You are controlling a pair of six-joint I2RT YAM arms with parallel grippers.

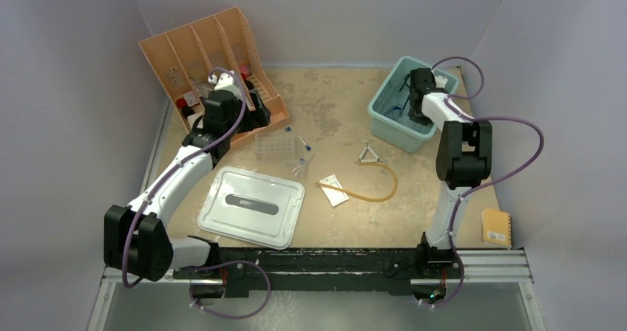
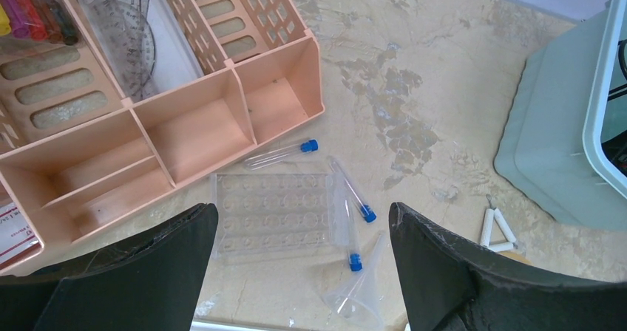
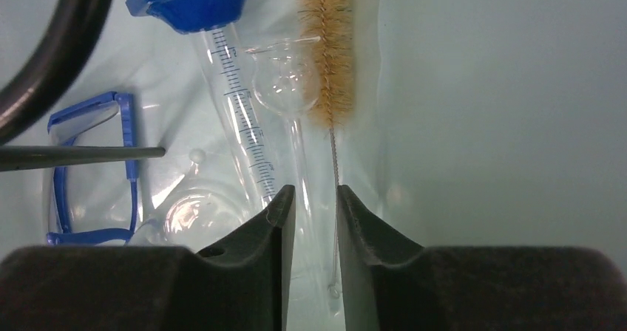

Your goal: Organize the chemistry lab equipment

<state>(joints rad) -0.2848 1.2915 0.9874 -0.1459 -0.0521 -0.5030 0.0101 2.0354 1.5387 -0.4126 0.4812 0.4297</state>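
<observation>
chemistry lab equipment lies split between the middle of the worktop and a teal bin at its far right. a peach slotted organizer stands far left and a pale lid lies flat near the front. the left end effector hangs wide open and empty above the clear tube rack, which lies flat just beside the organizer. the right end effector is down inside the bin, jaws a narrow way apart over a glass bulb pipette and the wire of a bristle brush; whether they touch either cannot be told. a graduated cylinder, blue-framed goggles and a black wire ring lie beside these. on the open worktop the amber rubber hose curves between the wire triangle and the small clear packet. three blue-capped thin tubes and a clear funnel lie right beside the rack.
</observation>
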